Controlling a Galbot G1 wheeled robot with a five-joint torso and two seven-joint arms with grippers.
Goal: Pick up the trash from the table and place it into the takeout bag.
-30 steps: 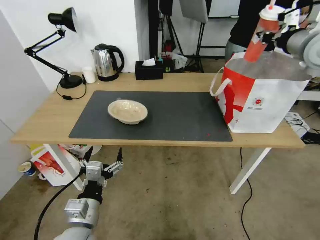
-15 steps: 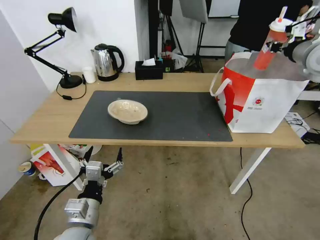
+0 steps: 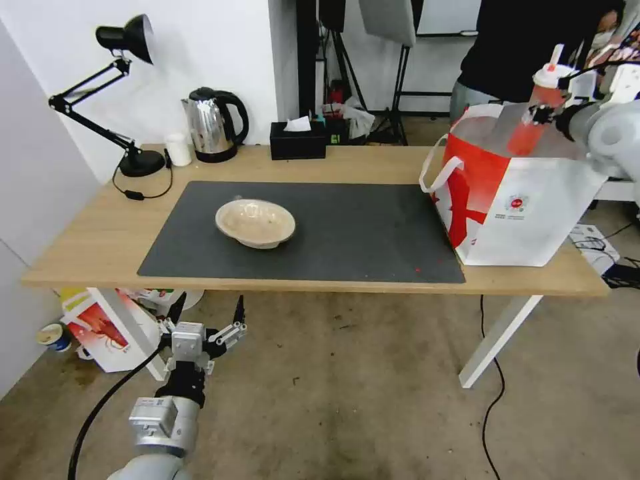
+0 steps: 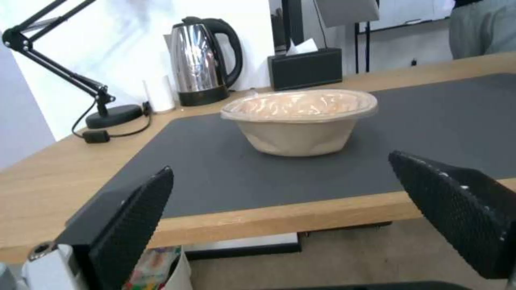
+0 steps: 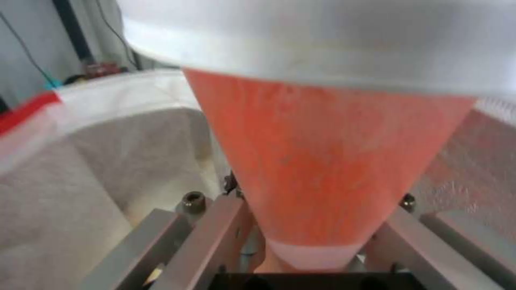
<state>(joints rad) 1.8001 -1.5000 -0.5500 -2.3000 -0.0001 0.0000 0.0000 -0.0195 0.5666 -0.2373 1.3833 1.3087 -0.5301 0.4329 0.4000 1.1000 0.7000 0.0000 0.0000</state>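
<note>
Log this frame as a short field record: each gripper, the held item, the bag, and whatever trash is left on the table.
right gripper: shut on the red drink cup, at the bag's open top
red drink cup: tilted, lower end inside the takeout bag
takeout bag: upright on the table's right end
left gripper: open, low in front of the table edge, idle
left on table: shallow beige paper bowl, on the dark grey mat

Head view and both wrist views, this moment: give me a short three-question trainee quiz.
1. True or false: the right gripper holds the red drink cup with white lid over the white and red takeout bag.
2. Which trash remains on the dark grey mat? A) shallow beige paper bowl B) steel kettle
3. Fill in: the left gripper, fingers open, is in front of the light-wood ____.

Key: 1 true; 2 A; 3 table.
</note>
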